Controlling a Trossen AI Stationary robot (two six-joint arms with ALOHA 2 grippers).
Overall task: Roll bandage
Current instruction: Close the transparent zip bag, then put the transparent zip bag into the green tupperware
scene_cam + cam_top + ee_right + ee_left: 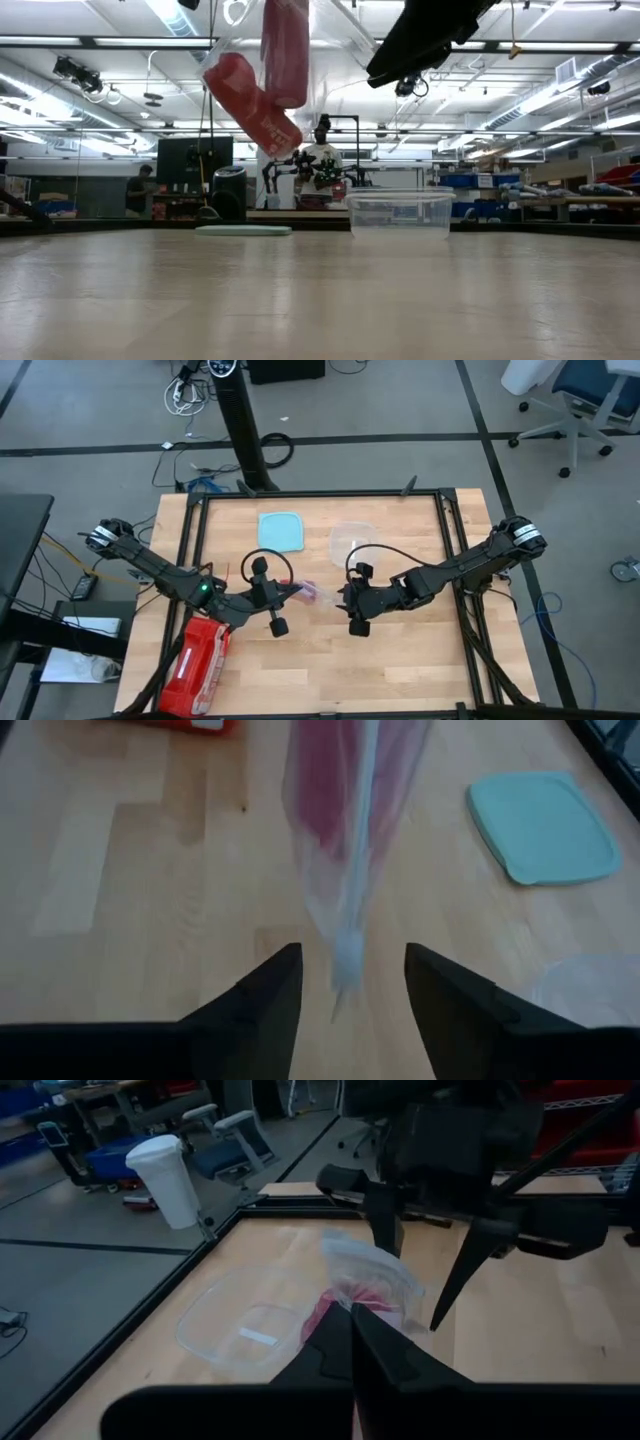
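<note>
Right wrist view shows the bandage (335, 790) hanging inside a clear bag (350, 910) above mid-table, pinched by the clenched left gripper (290, 592), so if the spread-fingered right gripper (350, 982) misses the thin film, the bag may slip loose.

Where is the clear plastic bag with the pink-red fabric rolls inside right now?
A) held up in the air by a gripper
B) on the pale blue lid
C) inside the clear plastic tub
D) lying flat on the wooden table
A: the low view shows the clear plastic bag hanging well above the wooden table, and the left gripper is shut on its end.
</note>
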